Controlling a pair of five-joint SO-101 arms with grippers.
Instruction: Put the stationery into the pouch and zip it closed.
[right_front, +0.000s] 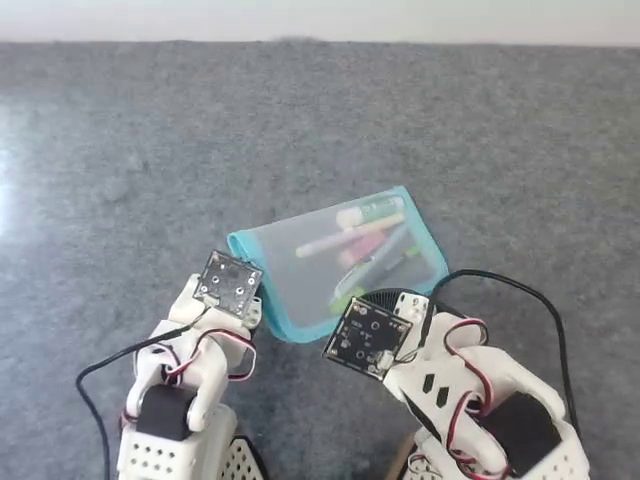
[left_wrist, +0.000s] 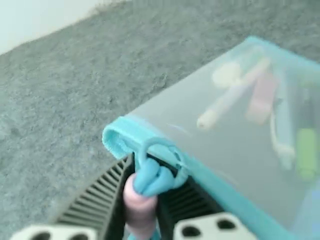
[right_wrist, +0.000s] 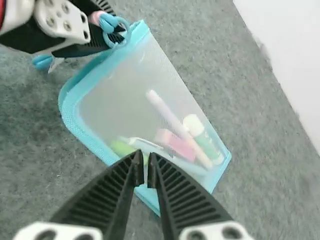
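Clear mesh pouch (right_front: 330, 270) with turquoise trim, flat on a grey, felt-like counter (right_front: 150, 150), set at a slant just in front of two white arms. Pale wall (right_front: 300, 15) along the counter's far edge. Inside the pouch, stationery (right_front: 365, 245): a long white pen, a short pink piece, a marker with a green end and a blue pen, bunched toward the end away from the pull. Pull (left_wrist: 155, 172), a knotted blue cord with a pink piece below it, at the pouch corner nearest the left arm. Left tool (left_wrist: 150, 187) clamped on that pull, ribbed black fingers pressed against either side of the cord. Same grip seen farther off from the right wrist, at the corner of the turquoise trim. Right tool (right_wrist: 142, 167) at the other end of the pouch, over its near edge and the stationery, ribbed black fingers drawn almost together with a thin slit left between the tips. Hard to tell whether touching the pouch or just above it. From the high view, left wrist camera beside the pouch's left short edge, right one by its near long edge, with black cables and red and white wires looping back along the arms.
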